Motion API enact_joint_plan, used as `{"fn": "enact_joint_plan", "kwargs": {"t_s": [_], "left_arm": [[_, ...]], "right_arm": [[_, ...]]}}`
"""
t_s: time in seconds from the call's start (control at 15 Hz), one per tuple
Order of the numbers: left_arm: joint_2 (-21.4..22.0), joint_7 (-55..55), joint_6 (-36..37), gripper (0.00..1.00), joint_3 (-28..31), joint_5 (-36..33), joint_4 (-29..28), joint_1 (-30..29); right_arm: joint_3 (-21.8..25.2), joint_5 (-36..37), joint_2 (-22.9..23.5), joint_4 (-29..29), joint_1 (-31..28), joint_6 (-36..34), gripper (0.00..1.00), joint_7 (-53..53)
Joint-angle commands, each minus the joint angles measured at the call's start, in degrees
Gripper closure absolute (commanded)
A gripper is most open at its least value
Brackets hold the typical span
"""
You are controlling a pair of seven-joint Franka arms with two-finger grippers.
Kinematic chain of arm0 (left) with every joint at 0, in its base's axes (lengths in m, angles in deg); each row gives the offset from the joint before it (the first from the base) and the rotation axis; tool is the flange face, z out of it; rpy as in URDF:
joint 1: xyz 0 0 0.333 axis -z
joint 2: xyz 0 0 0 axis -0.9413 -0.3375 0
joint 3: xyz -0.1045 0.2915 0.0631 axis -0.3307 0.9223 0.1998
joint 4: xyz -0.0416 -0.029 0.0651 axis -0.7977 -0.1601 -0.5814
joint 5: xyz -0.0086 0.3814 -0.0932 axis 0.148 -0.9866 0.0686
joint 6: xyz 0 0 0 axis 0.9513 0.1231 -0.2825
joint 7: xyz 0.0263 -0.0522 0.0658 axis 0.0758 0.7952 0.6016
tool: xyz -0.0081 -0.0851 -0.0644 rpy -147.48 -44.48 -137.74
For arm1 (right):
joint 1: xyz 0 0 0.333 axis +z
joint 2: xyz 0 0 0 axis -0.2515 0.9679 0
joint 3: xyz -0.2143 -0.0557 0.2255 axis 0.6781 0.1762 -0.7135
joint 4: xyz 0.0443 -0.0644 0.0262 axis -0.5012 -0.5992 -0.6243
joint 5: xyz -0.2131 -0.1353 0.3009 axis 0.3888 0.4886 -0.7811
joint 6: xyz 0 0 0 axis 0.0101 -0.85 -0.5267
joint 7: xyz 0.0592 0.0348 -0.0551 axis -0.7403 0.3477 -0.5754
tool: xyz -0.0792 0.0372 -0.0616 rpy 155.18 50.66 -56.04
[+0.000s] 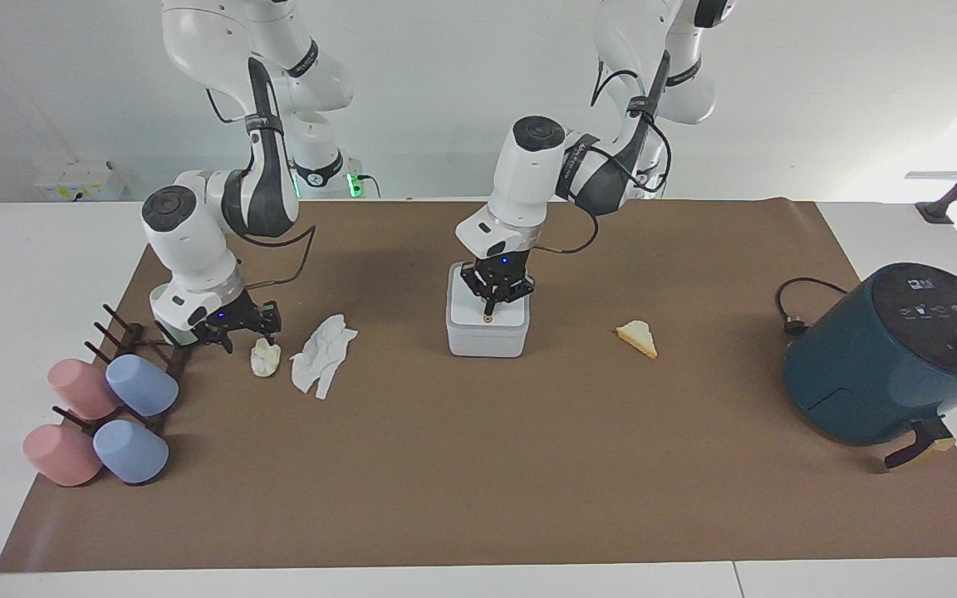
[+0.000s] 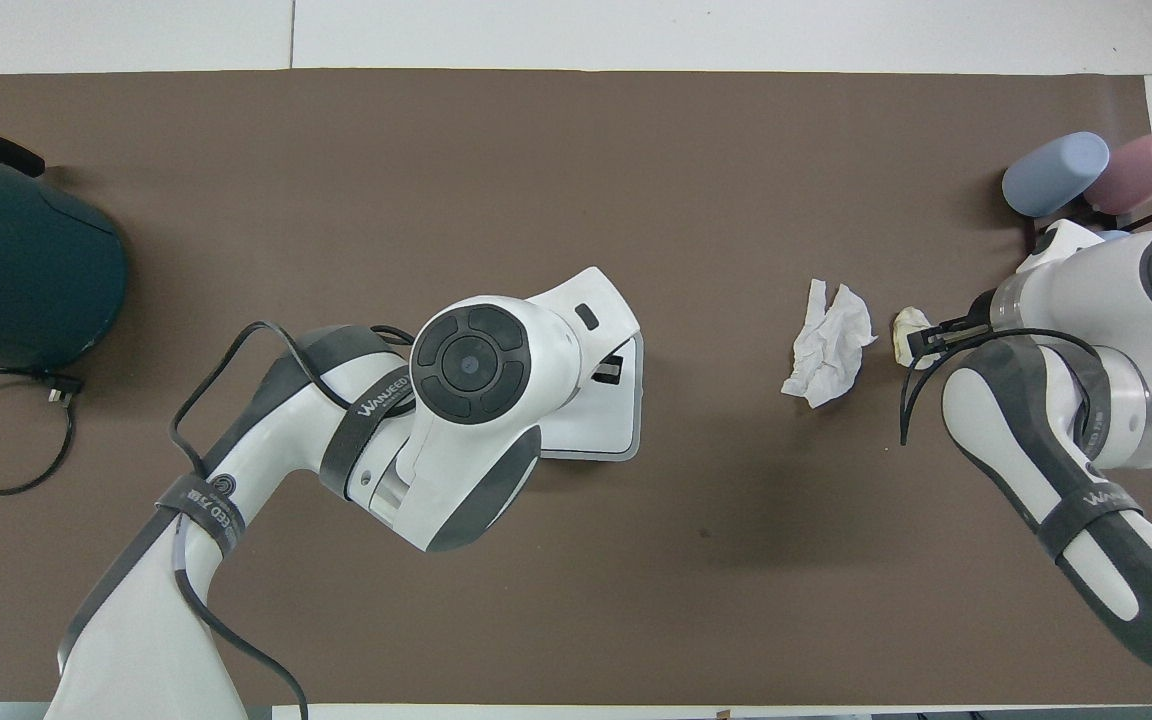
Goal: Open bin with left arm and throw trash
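The small white-grey bin point(image 1: 487, 334) stands mid-table with its lid down; in the overhead view only its edge point(image 2: 624, 420) shows under the left arm. My left gripper point(image 1: 491, 306) is shut, its tips on the lid by the orange dot point(image 1: 488, 316). The crumpled white tissue point(image 1: 322, 355) point(image 2: 829, 345) and the cream lump point(image 1: 265, 358) point(image 2: 904, 330) lie toward the right arm's end. My right gripper point(image 1: 247, 339) point(image 2: 921, 342) is open, low at the lump's edge. The tan bread wedge point(image 1: 636, 338) lies toward the left arm's end, hidden in the overhead view.
A dark teal air fryer point(image 1: 894, 357) point(image 2: 16, 270) with its cable stands at the left arm's end. A dark rack with pastel cups point(image 1: 142, 384) point(image 2: 1056, 172) stands at the right arm's end, close to the right gripper. A brown mat point(image 1: 478, 473) covers the table.
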Motion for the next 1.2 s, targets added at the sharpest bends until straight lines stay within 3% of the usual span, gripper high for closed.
{"fn": "enact_joint_plan", "kwargs": {"t_s": [0.0,0.33,0.53,0.6,0.67,0.73,0.93,1.13], "left_arm": [[9.25,-0.32,14.22,1.0,1.5,0.61,-2.47,-0.75],[17.37,-0.4,25.62,1.0,1.42,0.6,-3.0,-11.2],[18.88,-1.54,27.04,0.97,1.51,0.6,-2.91,-17.97],[18.97,-3.29,27.04,0.57,1.51,0.6,-2.74,-19.99],[19.31,-6.88,26.95,0.23,1.51,0.52,-2.65,-22.27],[19.41,-10.57,27.04,0.0,1.51,0.52,-2.39,-24.38],[20.2,-13.5,27.21,0.0,1.51,0.52,-1.07,-29.58],[19.23,-18.49,30.37,0.0,1.51,-0.18,3.4,-33.18]], "right_arm": [[-0.29,-0.78,1.21,-0.34,-0.72,1.35,0.45,0.11],[-0.38,-0.87,1.48,-0.51,0.08,3.19,0.54,0.2],[-0.38,-2.79,2.01,-0.51,-0.1,3.19,0.57,0.03],[-0.38,-2.97,2.01,-0.51,-0.1,3.02,0.64,-0.06],[-0.38,-2.98,2.1,-0.43,-0.19,3.02,0.82,-0.15],[-0.38,-2.98,2.1,-0.43,0.07,2.93,1.0,0.03],[-0.38,-2.98,2.36,1.23,0.08,0.83,1.0,0.12],[-0.99,-2.97,2.98,11.31,0.77,-11.87,1.0,0.02]]}}
